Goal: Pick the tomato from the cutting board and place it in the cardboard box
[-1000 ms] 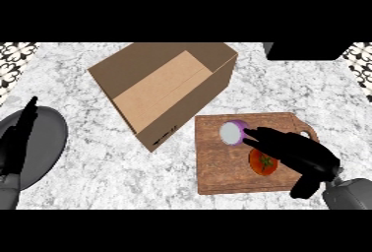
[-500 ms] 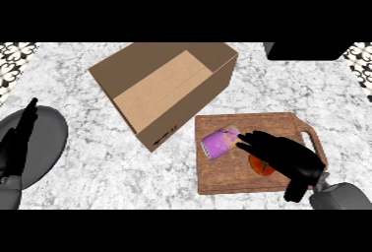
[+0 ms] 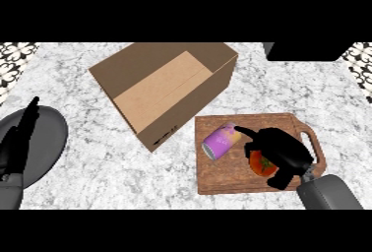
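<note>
The red tomato lies on the right half of the wooden cutting board. My right hand sits on top of it, fingers and thumb curled down round it, hiding part of it. One finger stretches towards a purple can that lies on its side on the board. The open cardboard box stands behind and left of the board, its near corner close to the board's edge. My left hand rests open at the far left, fingers up.
A grey plate lies under the left hand at the counter's left edge. A dark block sits at the back right. Bare marble counter stretches between the plate and the board.
The purple can has tipped from upright onto its side and slid left. My right hand has lowered onto the tomato and its fingers have curled round it. The left hand has not moved.
</note>
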